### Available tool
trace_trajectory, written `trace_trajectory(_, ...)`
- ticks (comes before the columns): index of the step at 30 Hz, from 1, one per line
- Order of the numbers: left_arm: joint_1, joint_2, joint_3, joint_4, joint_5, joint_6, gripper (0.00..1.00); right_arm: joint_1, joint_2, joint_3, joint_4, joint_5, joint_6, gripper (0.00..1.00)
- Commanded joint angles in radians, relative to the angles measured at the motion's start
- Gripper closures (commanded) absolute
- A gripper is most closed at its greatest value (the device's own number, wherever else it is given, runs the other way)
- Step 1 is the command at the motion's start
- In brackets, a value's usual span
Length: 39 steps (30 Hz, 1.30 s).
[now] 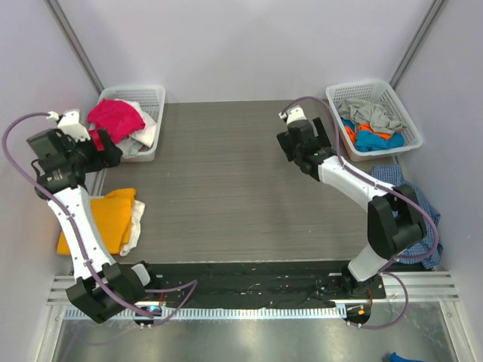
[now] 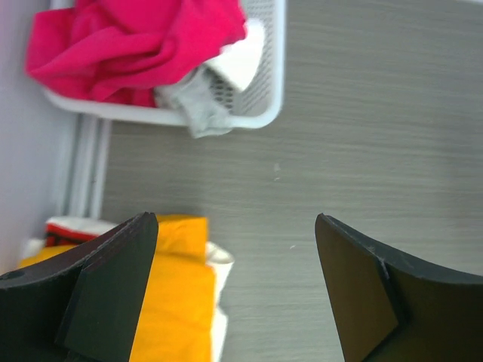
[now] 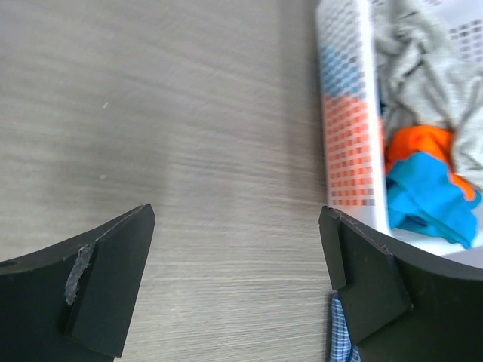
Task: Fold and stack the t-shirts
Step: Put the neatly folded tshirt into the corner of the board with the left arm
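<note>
Jaws of the left gripper (image 2: 235,230) are held wide apart; nothing is gripped, and mostly the grey table (image 2: 362,128) is seen in the gap. A folded orange-yellow t-shirt (image 2: 177,298) is noted just inside the left finger (image 2: 113,290), partly hidden behind it and clear of both fingers. It is laid on a white cloth (image 2: 220,260) whose edge shows toward the gap. A strip of red cloth (image 2: 66,228) is glimpsed beyond the same finger's tip, at the far end of the pile; no lettering can be made out on it. Ahead of the fingertips, on the left finger's side, a white basket (image 2: 272,98) is seen. A crumpled pink garment (image 2: 136,41) fills it, and a grey-white piece (image 2: 200,113) is draped over its rim.

Jaws of the right gripper (image 3: 238,219) are likewise spread to full width, with nothing between them but bare table. Ahead of the right finger (image 3: 370,290) a second white basket (image 3: 343,90) is seen, close to the fingertip. Grey cloth (image 3: 423,68), an orange piece (image 3: 419,143) and a blue piece (image 3: 430,196) are heaped in it. A blue checked cloth (image 3: 343,343) is recorded just beside the inner edge of the right finger.
</note>
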Motion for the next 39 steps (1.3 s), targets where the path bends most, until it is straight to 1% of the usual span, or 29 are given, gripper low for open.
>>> trace_trajectory(1, -0.143, -0.039, -0.041, 0.175, -0.121, -0.249, 0.09, -0.006, -0.045, 0.09, -0.054, 0.034, 0.062, 0.0)
trace_trajectory(2, -0.204, -0.05, -0.055, 0.196, -0.181, -0.274, 0.08, -0.006, -0.04, 0.12, -0.08, 0.034, 0.074, 0.0)
trace_trajectory(3, -0.228, -0.059, -0.093, 0.254, -0.197, -0.289, 0.07, -0.006, -0.038, 0.13, -0.118, 0.04, 0.082, 0.0)
trace_trajectory(4, -0.248, -0.07, -0.112, 0.282, -0.204, -0.305, 0.04, -0.007, -0.046, 0.13, -0.123, 0.037, 0.091, 0.01)
trace_trajectory(5, -0.287, -0.08, -0.127, 0.305, -0.218, -0.331, 0.03, -0.013, -0.055, 0.121, -0.123, 0.03, 0.099, 0.0)
trace_trajectory(6, -0.305, -0.079, -0.142, 0.33, -0.224, -0.335, 0.02, -0.018, -0.066, 0.116, -0.123, 0.022, 0.113, 0.0)
trace_trajectory(10, -0.39, -0.025, -0.136, 0.333, -0.241, -0.336, 0.0, -0.059, -0.109, 0.093, -0.115, -0.03, 0.159, 0.0)
trace_trajectory(13, -0.458, 0.038, -0.132, 0.324, -0.244, -0.328, 0.0, -0.087, -0.115, 0.079, -0.103, -0.033, 0.165, 0.0)
trace_trajectory(20, -0.532, 0.182, -0.084, 0.313, -0.277, -0.289, 0.0, -0.096, -0.129, 0.055, -0.057, 0.063, 0.134, 0.0)
trace_trajectory(24, -0.57, 0.248, -0.051, 0.33, -0.292, -0.283, 0.0, -0.096, -0.184, 0.018, -0.001, 0.069, 0.125, 0.0)
trace_trajectory(25, -0.62, 0.254, -0.046, 0.335, -0.304, -0.276, 0.0, -0.096, -0.193, 0.001, 0.012, 0.079, 0.122, 0.0)
trace_trajectory(28, -0.673, 0.269, -0.044, 0.348, -0.356, -0.242, 0.0, -0.096, -0.221, -0.022, 0.039, 0.096, 0.113, 0.0)
trace_trajectory(32, -0.705, 0.286, -0.044, 0.353, -0.405, -0.219, 0.0, -0.096, -0.241, -0.044, 0.062, 0.088, 0.108, 0.0)
trace_trajectory(39, -0.736, 0.292, -0.047, 0.359, -0.444, -0.204, 0.0, -0.096, -0.238, -0.05, 0.064, 0.086, 0.11, 0.01)
